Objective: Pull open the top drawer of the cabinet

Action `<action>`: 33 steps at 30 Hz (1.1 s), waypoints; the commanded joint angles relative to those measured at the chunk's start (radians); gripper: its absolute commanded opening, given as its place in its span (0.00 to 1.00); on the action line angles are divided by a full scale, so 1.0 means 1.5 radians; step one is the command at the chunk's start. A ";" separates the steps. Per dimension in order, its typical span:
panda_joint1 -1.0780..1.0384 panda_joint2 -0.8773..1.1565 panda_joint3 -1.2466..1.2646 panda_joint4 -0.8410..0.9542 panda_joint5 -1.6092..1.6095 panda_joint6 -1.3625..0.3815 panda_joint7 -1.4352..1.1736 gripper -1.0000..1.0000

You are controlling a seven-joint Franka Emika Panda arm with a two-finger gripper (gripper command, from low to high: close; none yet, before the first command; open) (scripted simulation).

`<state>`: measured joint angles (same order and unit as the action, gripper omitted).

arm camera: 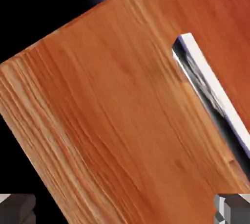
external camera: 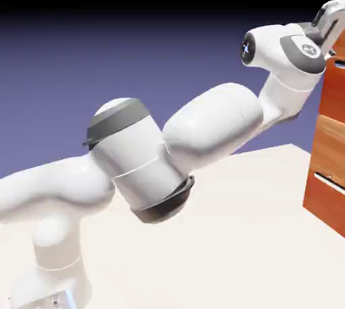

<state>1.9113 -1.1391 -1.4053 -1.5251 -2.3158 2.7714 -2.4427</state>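
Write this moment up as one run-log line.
pincer: open, nothing between tips | silver handle: ungripped, off to one side in hand view | cabinet: at exterior view's right edge

silver handle [arm camera: 213, 83] (on orange-brown wood grain [arm camera: 107, 105])

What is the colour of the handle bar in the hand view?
Silvery and shiny, best seen in the hand view.

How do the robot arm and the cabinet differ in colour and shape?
The robot arm is white with dark grey bands, while the cabinet shows reddish-brown and lighter orange wood grain. The robot arm has rounded, bent links; the cabinet has flat faces and straight edges. Both are only partly inside the exterior view.
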 commanded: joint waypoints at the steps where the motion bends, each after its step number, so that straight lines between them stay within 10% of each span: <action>1: 0.017 -0.005 -0.013 0.012 -0.021 -0.002 -0.029 0.50; 15: 0.227 -0.067 -0.097 0.248 -0.041 0.031 -0.267 0.50; 16: 0.227 -0.067 -0.097 0.248 -0.041 0.031 -0.268 0.00; 33: -0.063 -0.032 0.013 -0.138 -0.137 -0.071 -0.099 0.00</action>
<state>1.8172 -1.1865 -1.3865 -1.7327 -2.5206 2.6644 -2.5912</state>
